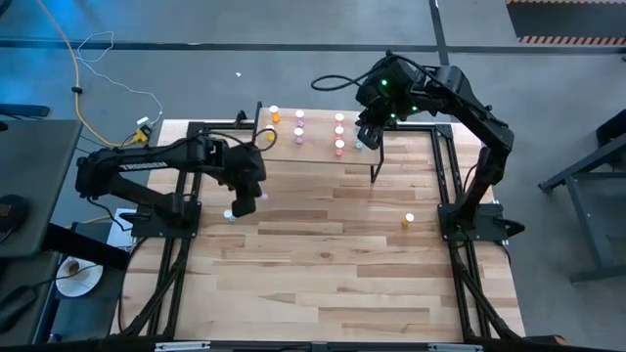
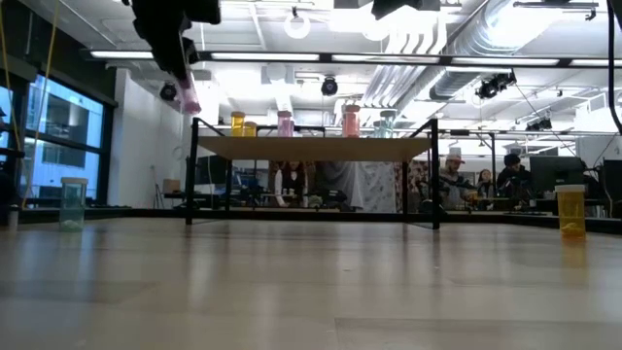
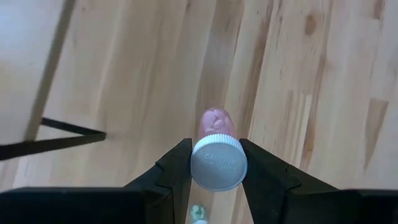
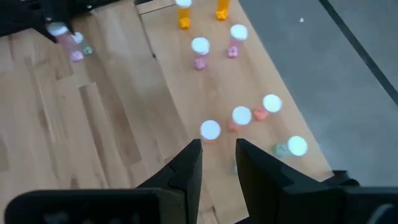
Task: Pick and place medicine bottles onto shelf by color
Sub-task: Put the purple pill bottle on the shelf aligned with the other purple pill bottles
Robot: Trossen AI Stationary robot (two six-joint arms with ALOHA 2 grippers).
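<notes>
My left gripper point(image 1: 245, 202) hangs over the table's left part, shut on a pink medicine bottle point(image 3: 216, 122) with a white cap. A teal bottle point(image 1: 229, 215) stands on the table just beside and below it. The shelf point(image 2: 316, 148) stands at the far edge. On it are orange point(image 1: 275, 114), pink point(image 1: 299, 127) and red point(image 1: 339, 137) bottles and two teal bottles point(image 1: 359, 145). My right gripper point(image 4: 217, 163) hovers above the shelf's right part, over the red bottles point(image 4: 241, 117). It is only slightly open with nothing between its fingers. My left gripper pinches the pink bottle by its white cap point(image 3: 217, 163), one finger on either side of the cap. The fingers point(image 3: 177, 168) slant steeply down from above. The bottle's pink body point(image 2: 190, 97) hangs below them, tilted and lifted well clear of the table.
An orange bottle point(image 1: 409, 221) stands alone on the table's right part, near the right arm's base. Black frame rails point(image 1: 445, 186) run along the table's sides. The shelf's thin black legs point(image 2: 434, 185) stand on the tabletop. People sit in the room beyond the table point(image 2: 457, 180).
</notes>
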